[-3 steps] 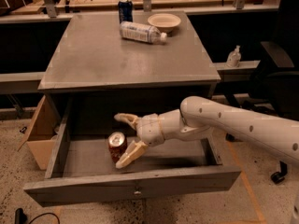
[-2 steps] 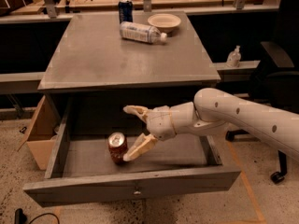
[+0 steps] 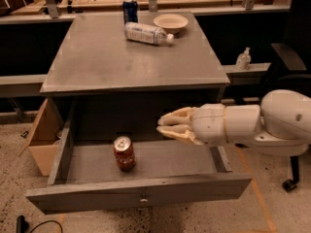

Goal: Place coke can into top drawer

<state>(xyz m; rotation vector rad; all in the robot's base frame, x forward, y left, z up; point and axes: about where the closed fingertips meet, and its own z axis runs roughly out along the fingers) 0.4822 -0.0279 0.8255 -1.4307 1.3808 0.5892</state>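
One coke can (image 3: 124,153) stands in the top drawer (image 3: 141,194), apart below the hand (image 3: 163,126).

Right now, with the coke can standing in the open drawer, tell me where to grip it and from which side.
Grip the coke can around its round side wall at mid-height, coming down from above and the right, where the pincer hovers. The can stands upright, and the front and left walls of the top drawer would likely block a low approach.
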